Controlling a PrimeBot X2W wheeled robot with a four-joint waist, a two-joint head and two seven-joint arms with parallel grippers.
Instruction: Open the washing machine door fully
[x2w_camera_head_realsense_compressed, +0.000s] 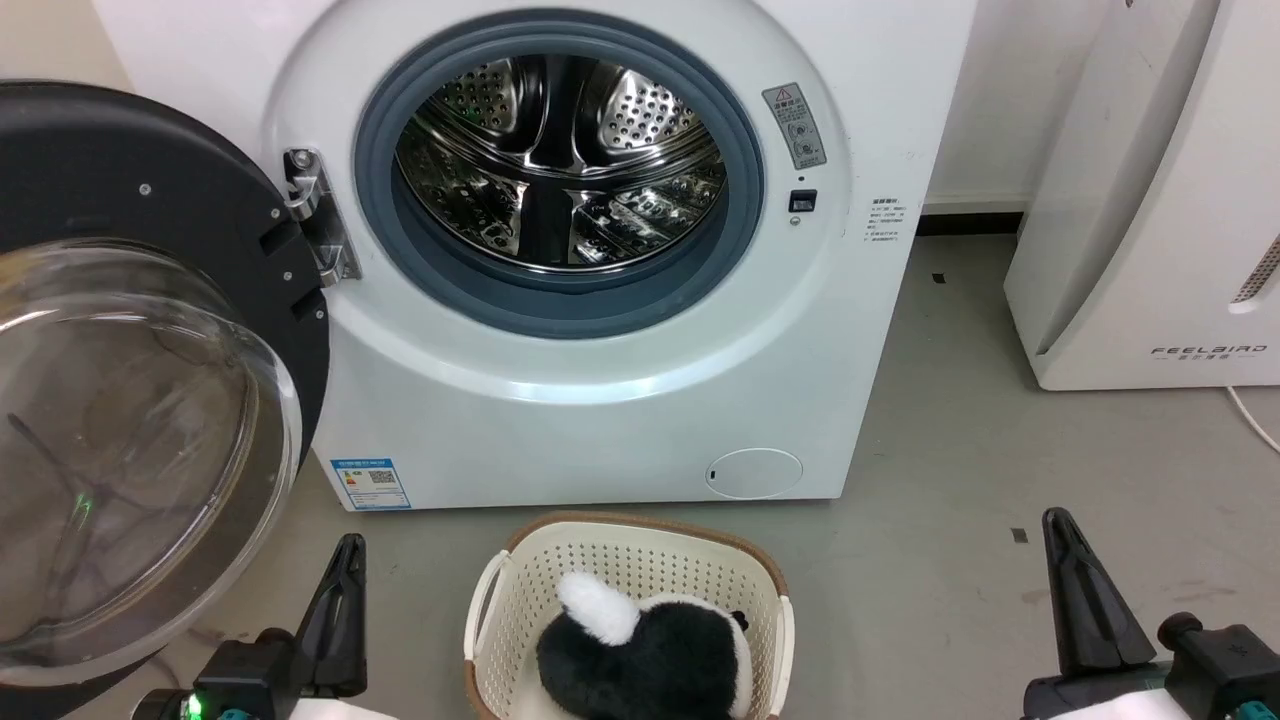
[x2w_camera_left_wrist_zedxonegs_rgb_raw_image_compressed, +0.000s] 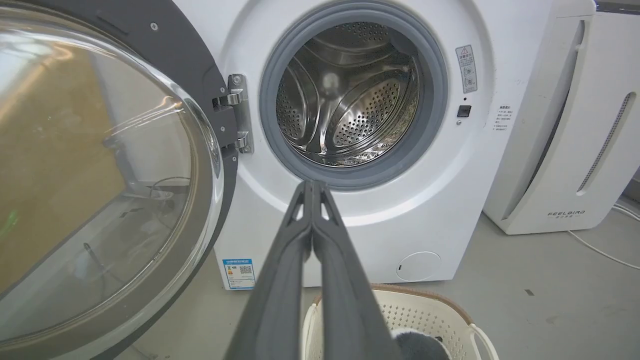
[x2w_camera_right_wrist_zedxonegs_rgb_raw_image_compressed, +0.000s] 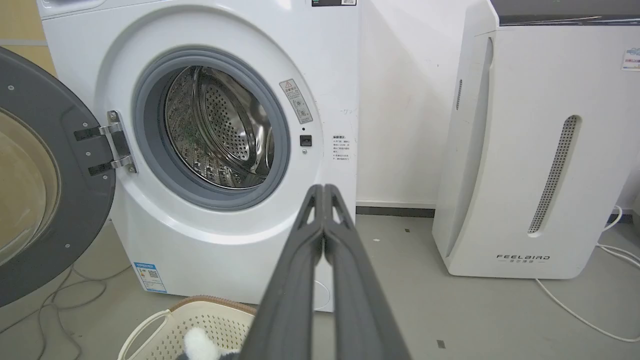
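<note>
The white washing machine (x2w_camera_head_realsense_compressed: 600, 400) (x2w_camera_left_wrist_zedxonegs_rgb_raw_image_compressed: 400, 210) (x2w_camera_right_wrist_zedxonegs_rgb_raw_image_compressed: 200, 240) stands ahead with its steel drum exposed inside the grey gasket. Its door (x2w_camera_head_realsense_compressed: 120, 360) (x2w_camera_left_wrist_zedxonegs_rgb_raw_image_compressed: 100, 165) (x2w_camera_right_wrist_zedxonegs_rgb_raw_image_compressed: 45, 175), a black disc with a bulging clear glass bowl, is swung wide to the left on its metal hinge (x2w_camera_head_realsense_compressed: 318, 215). My left gripper (x2w_camera_head_realsense_compressed: 345, 560) (x2w_camera_left_wrist_zedxonegs_rgb_raw_image_compressed: 312, 186) is shut and holds nothing, low at the left, below the door's edge. My right gripper (x2w_camera_head_realsense_compressed: 1058, 530) (x2w_camera_right_wrist_zedxonegs_rgb_raw_image_compressed: 324, 190) is shut and holds nothing, low at the right, away from the machine.
A cream laundry basket (x2w_camera_head_realsense_compressed: 520, 580) (x2w_camera_left_wrist_zedxonegs_rgb_raw_image_compressed: 440, 310) (x2w_camera_right_wrist_zedxonegs_rgb_raw_image_compressed: 165, 325) with a black-and-white plush toy (x2w_camera_head_realsense_compressed: 650, 650) sits on the floor in front of the machine, between my arms. A white FEELBIRD appliance (x2w_camera_head_realsense_compressed: 1150, 200) (x2w_camera_right_wrist_zedxonegs_rgb_raw_image_compressed: 525, 150) stands to the right. Cables (x2w_camera_right_wrist_zedxonegs_rgb_raw_image_compressed: 575, 310) lie on the grey floor.
</note>
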